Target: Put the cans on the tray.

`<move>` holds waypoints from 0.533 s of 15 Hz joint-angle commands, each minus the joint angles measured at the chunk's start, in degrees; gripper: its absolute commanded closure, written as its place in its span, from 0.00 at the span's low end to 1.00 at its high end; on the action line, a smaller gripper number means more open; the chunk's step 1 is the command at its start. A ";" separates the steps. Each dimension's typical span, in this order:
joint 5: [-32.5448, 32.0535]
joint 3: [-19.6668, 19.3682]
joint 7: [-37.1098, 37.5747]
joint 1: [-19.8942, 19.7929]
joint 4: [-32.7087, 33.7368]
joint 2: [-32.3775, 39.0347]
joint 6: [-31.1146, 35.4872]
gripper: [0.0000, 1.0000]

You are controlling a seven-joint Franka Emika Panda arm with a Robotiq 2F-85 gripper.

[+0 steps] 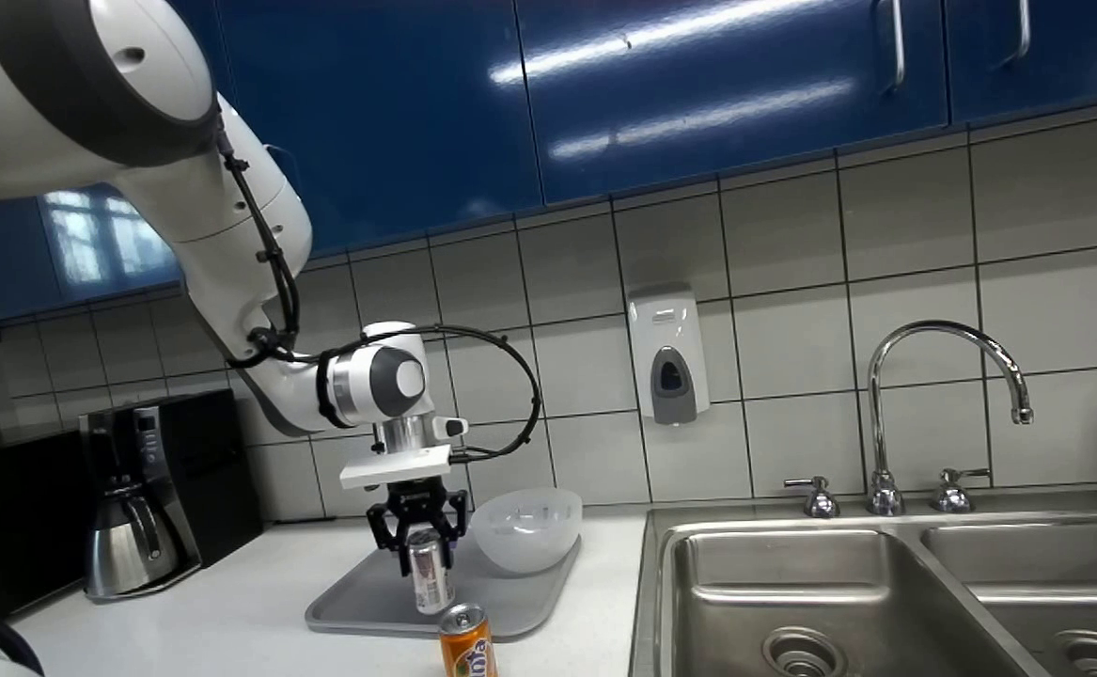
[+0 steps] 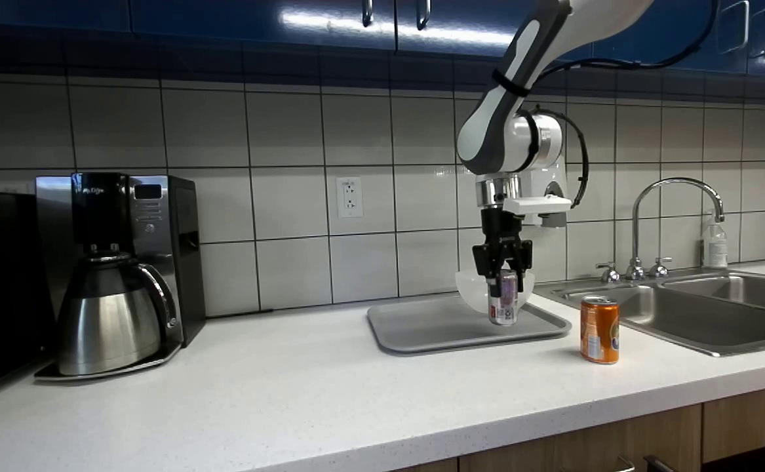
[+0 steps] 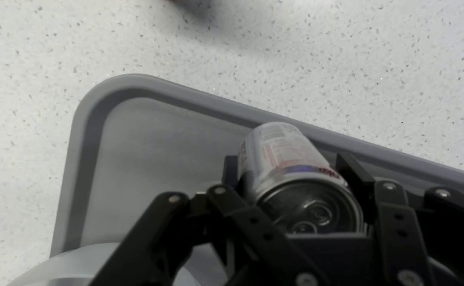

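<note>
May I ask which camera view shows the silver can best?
The wrist view: there the silver can appears largest, its top and printed side showing. Both exterior views show it smaller: mostly its side, its upper part between the jaws.

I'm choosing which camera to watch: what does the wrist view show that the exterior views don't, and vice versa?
Wrist view only: a clear look at the upper end of the silver can.

Both exterior views only: the coffee pot, sink, faucet and a recognizable orange can.

Shared: the tray, the bowl, and the gripper holding the silver can.
</note>
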 commanded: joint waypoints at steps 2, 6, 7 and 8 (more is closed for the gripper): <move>0.01 1.25 -1.20 -1.06 3.44 2.70 -1.40 0.62; -0.09 1.58 -1.12 -0.99 5.42 4.69 -1.73 0.62; -0.11 1.67 -1.11 -0.97 5.95 5.16 -1.99 0.62; -0.18 1.74 -1.13 -0.96 6.36 5.58 -2.02 0.62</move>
